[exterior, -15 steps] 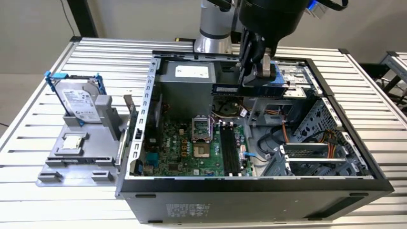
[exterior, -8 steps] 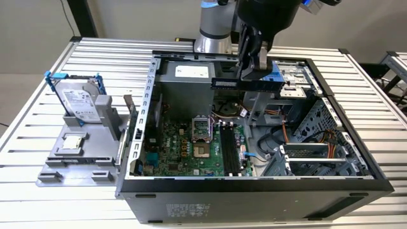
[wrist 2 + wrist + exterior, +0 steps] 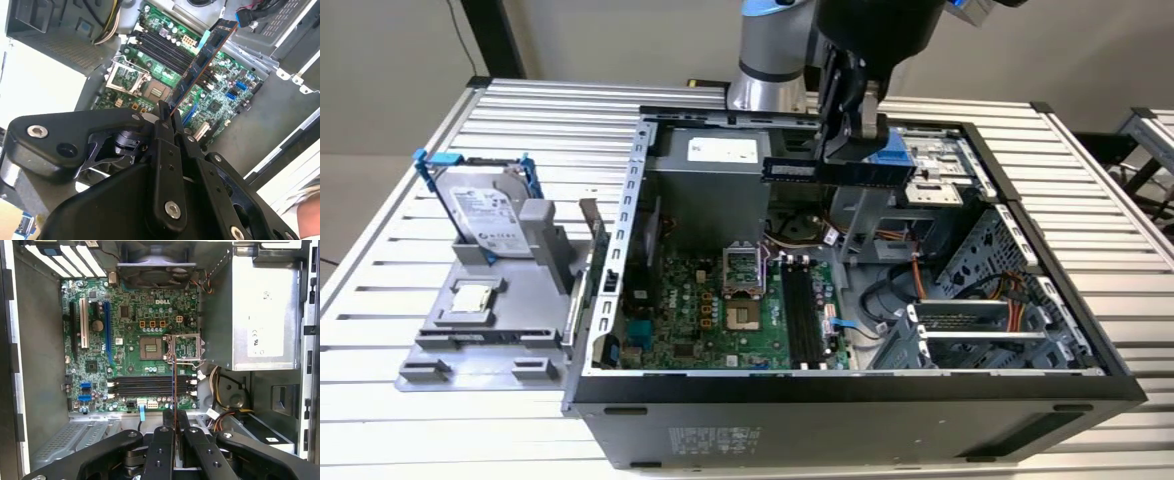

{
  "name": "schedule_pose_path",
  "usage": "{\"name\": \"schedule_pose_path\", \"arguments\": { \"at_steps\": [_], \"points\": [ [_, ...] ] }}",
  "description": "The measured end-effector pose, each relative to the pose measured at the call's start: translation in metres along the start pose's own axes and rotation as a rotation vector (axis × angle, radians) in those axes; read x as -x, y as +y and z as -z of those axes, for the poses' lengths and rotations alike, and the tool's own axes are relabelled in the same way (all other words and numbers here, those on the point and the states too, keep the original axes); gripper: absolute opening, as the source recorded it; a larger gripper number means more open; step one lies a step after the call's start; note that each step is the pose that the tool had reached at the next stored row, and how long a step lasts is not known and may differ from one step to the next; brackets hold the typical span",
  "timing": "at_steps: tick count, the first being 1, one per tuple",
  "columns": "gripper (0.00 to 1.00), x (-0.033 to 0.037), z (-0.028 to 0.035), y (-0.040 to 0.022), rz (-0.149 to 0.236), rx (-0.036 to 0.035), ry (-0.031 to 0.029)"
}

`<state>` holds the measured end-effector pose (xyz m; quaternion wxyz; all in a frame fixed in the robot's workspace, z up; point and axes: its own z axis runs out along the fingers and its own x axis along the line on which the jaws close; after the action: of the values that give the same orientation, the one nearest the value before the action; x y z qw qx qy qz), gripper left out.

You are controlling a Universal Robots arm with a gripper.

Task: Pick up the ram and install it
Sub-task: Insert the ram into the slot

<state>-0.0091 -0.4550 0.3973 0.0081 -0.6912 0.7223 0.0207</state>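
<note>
Ram (image 3: 835,170) pinched flat between the closed fingers of the gripper (image 3: 851,150), long edge level and lying across the width of the open computer case (image 3: 854,386). Held in the air above the case, well clear of the motherboard (image 3: 707,320) on the case floor, not seated in anything. Just to the right of the silver power supply (image 3: 707,185) in the exterior view, with the black memory slots (image 3: 803,310) lower down and apart from it.

In the second wrist view, ram (image 3: 205,60) reaching out from the gripper (image 3: 167,114) at a slant over the motherboard (image 3: 165,70). In the first wrist view, ram (image 3: 174,390) seen edge-on as a thin line running out from the gripper (image 3: 174,422), across the four memory slots (image 3: 150,386) and ending near the CPU socket (image 3: 185,347).

Outside the case, at the exterior view's left, hard drive (image 3: 487,205) in a blue-handled frame, upright on a grey stand (image 3: 494,340), all on the slatted metal table (image 3: 1094,190)
</note>
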Motion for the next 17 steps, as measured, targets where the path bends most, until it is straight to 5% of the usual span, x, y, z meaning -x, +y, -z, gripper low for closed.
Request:
{"name": "schedule_pose_path", "arguments": {
  "at_steps": [14,17],
  "points": [
    [0.0,0.0003,0.0,0.0001,-0.003,0.0,-0.0001],
    [0.0,0.0003,0.0,0.0,-0.051,-0.0021,-0.001]
  ]
}}
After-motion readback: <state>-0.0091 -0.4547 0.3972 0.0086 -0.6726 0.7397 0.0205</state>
